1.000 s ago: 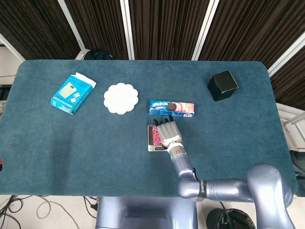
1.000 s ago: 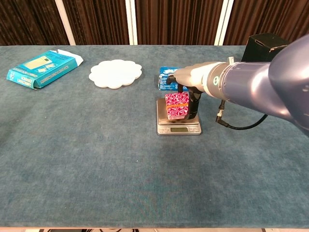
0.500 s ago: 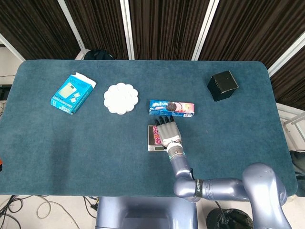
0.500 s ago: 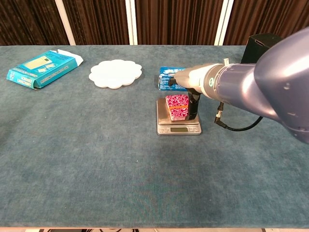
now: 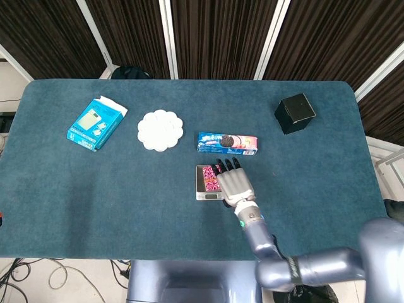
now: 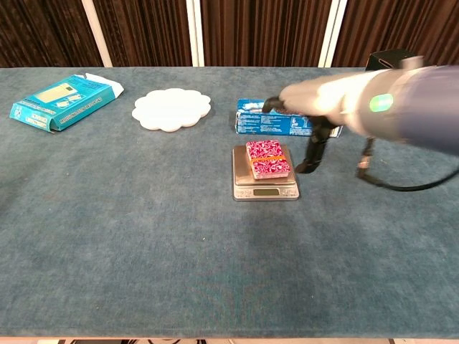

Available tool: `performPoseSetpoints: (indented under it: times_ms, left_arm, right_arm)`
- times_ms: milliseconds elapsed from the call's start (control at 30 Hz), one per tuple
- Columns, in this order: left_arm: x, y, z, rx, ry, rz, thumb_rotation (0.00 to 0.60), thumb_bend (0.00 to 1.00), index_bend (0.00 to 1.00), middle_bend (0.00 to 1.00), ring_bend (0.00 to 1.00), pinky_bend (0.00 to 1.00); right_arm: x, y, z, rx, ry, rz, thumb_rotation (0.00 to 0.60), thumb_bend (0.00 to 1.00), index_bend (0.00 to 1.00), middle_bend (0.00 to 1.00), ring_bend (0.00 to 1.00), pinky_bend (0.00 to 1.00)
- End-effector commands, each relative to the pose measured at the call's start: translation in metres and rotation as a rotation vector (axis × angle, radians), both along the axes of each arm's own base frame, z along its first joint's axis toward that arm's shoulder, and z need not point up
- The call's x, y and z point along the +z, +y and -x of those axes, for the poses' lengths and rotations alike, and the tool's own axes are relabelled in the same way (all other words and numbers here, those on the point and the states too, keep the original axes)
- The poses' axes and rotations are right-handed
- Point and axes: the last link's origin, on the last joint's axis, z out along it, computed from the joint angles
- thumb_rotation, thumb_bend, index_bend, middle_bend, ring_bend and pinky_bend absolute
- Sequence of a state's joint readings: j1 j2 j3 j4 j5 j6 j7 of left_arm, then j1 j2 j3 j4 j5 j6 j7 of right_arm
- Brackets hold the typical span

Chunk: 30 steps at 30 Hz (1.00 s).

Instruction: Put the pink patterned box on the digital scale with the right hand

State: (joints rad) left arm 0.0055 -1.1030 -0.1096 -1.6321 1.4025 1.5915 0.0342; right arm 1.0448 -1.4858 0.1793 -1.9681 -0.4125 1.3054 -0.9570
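A: Hand first. What is the right hand (image 5: 235, 182) doing?

B: It hangs over the right edge of the digital scale (image 6: 265, 185), back upward in the head view, fingers (image 5: 226, 166) stretched forward and a little apart, holding nothing. In the chest view it is blurred, with dark fingertips (image 6: 310, 159) pointing down just to the right of the scale, clear of the box.

A: And the pink patterned box (image 6: 267, 158)?

B: It sits on the scale's platform, lying flat, an orange band across its top. From the head camera only its left part shows (image 5: 210, 178); the hand covers the rest.

A: What lies around the scale?

B: Just behind it, a blue cookie package (image 5: 227, 142) lies lengthwise, close to the scale but apart from it. Further left is a white scalloped plate (image 5: 160, 129), and beyond that, near the table's left end, a teal carton (image 5: 95, 123) with one flap open. A black cube (image 5: 295, 113) stands toward the far right corner, well apart from everything else. All of it rests on the blue-green table (image 5: 95, 196).

A: The left hand?

B: Neither camera shows it.
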Motion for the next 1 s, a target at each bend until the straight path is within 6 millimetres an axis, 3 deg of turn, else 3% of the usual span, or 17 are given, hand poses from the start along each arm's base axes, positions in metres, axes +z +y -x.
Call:
performPoseSetpoints:
  times_ms: [33,133,333,567,767,1000]
  left_arm:
    - [-0.001,0.0,-0.001,-0.003,0.003,0.004,0.6,0.66,0.08,0.0,0.0,0.0]
    - [-0.003,0.0,-0.002,-0.004,0.007,0.004,0.6,0.66,0.08,0.0,0.0,0.0]
    - [-0.005,0.0,-0.003,0.0,0.012,0.005,0.6,0.66,0.08,0.0,0.0,0.0]
    - [-0.004,0.0,-0.002,0.005,-0.004,-0.006,0.6,0.66,0.08,0.0,0.0,0.0]
    - [-0.003,0.0,-0.001,0.028,-0.036,-0.008,0.6,0.66,0.08,0.0,0.0,0.0]
    - [-0.002,0.0,-0.001,0.032,-0.036,-0.006,0.6,0.66,0.08,0.0,0.0,0.0]
  right_arm:
    - [0.064,0.036,0.057,0.092,-0.052,0.149,0.6,0.32,0.0,0.0,0.0,0.0]
    - [0.084,0.059,0.091,0.163,-0.074,0.214,0.6,0.32,0.0,0.0,0.0,0.0]
    - [0.114,0.097,0.151,0.135,-0.145,0.287,0.6,0.32,0.0,0.0,0.0,0.0]
    - [0.119,0.138,0.204,0.095,-0.115,0.345,0.6,0.32,0.0,0.0,0.0,0.0]
    - [0.121,0.151,0.223,0.058,-0.092,0.432,0.6,0.32,0.0,0.0,0.0,0.0]
    - [0.13,0.152,0.224,0.053,-0.089,0.487,0.6,0.32,0.0,0.0,0.0,0.0]
